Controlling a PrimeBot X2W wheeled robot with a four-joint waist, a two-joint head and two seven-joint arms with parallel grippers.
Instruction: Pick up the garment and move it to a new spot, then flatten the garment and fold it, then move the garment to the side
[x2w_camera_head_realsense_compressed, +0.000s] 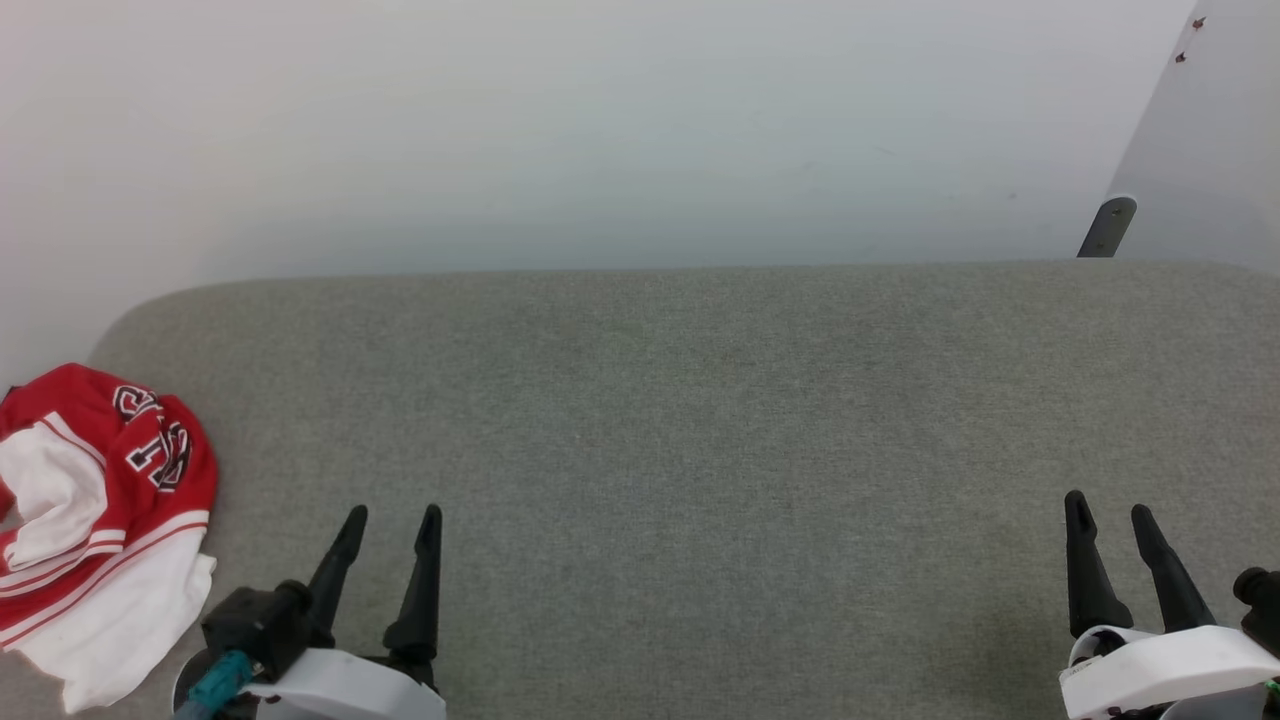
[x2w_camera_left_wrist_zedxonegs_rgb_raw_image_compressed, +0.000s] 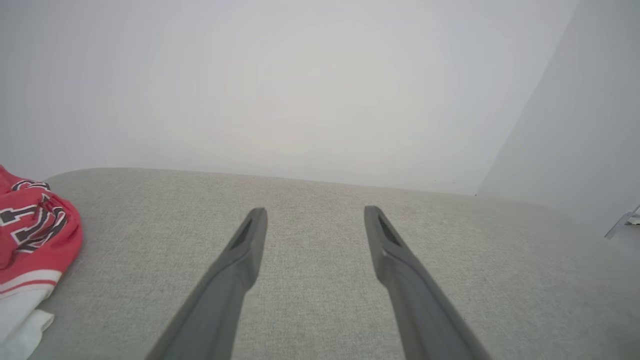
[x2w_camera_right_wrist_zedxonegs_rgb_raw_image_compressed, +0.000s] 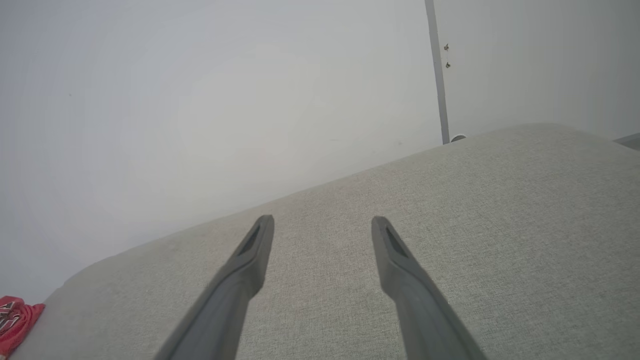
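Note:
The garment (x2w_camera_head_realsense_compressed: 100, 520), red with white red-striped sleeves and black lettering, lies crumpled at the far left of the grey upholstered surface (x2w_camera_head_realsense_compressed: 700, 420). The left wrist view catches its edge (x2w_camera_left_wrist_zedxonegs_rgb_raw_image_compressed: 35, 235) at the left border, and a red corner (x2w_camera_right_wrist_zedxonegs_rgb_raw_image_compressed: 15, 320) shows low in the right wrist view. My left gripper (x2w_camera_head_realsense_compressed: 392, 517) hovers open over the surface, just right of the garment and apart from it, with nothing between its fingers (x2w_camera_left_wrist_zedxonegs_rgb_raw_image_compressed: 315, 212). Far to the right, my right gripper (x2w_camera_head_realsense_compressed: 1108, 507) stands open and empty (x2w_camera_right_wrist_zedxonegs_rgb_raw_image_compressed: 322, 220).
A pale wall (x2w_camera_head_realsense_compressed: 600, 130) rises directly behind the surface's far edge. At the upper right a white panel (x2w_camera_head_realsense_compressed: 1210, 140) with a dark bracket (x2w_camera_head_realsense_compressed: 1107, 228) meets the wall. The surface has rounded corners at the left.

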